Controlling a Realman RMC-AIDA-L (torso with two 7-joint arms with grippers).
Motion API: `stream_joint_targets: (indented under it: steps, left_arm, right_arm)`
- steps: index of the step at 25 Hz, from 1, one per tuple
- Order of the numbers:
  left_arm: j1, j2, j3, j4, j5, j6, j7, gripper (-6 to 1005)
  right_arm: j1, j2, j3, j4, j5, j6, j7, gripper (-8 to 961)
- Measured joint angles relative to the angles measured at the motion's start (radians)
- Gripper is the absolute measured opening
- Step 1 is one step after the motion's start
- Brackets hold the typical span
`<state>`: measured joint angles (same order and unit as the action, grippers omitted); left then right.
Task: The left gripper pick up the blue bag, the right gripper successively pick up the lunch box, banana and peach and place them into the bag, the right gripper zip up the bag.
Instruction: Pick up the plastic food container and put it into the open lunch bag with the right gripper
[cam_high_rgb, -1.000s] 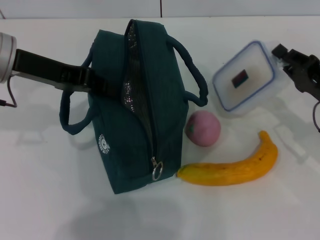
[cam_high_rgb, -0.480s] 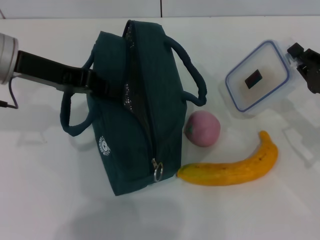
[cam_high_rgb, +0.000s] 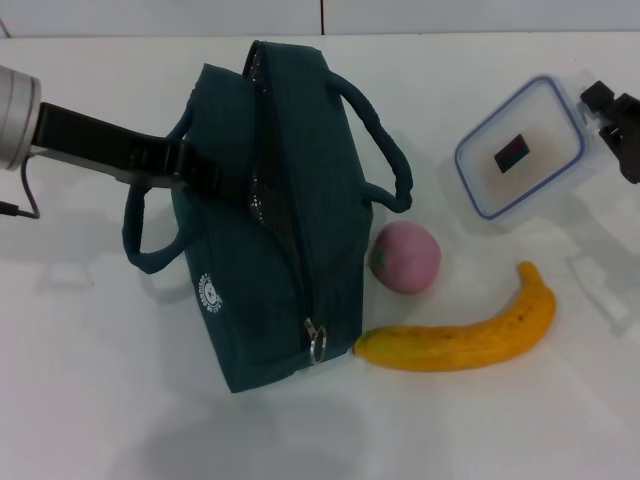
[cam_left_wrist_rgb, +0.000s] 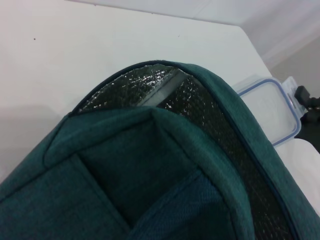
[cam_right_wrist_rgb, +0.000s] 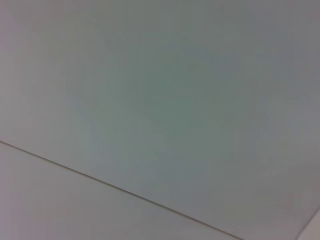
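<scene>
Now, stage: lunch box fetch under way, nothing packed yet.
Left tool (cam_high_rgb: 200, 175): clamped on the blue bag (cam_high_rgb: 280, 215) at its side, mouth unzipped, foil lining showing.
Right tool (cam_high_rgb: 592, 112): gripping the lunch box (cam_high_rgb: 520, 148) by its edge.
Change: lunch box drawn away from the peach (cam_high_rgb: 405, 257) toward the right over the past second.
Meaning: box probably lifted; it is moving away from the bag.
Banana (cam_high_rgb: 465, 335): on the table (cam_high_rgb: 90, 380), beside the bag.

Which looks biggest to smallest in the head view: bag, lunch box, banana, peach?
1. Bag, largest by far.
2. Banana and lunch box: too close to rank; the box seems held up, nearer the camera.
3. Peach, smallest.
</scene>
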<state>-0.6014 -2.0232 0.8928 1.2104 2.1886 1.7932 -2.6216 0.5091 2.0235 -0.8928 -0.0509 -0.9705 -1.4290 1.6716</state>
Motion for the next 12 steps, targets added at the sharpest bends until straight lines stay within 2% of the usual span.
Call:
stream_joint_targets:
  steps: [12]
  left_arm:
    - [-0.001,0.004,0.0,0.003,-0.009,0.003,-0.013,34]
  right_arm:
    - [-0.023,-0.003,0.0,-0.002,0.067,-0.111,0.055,95]
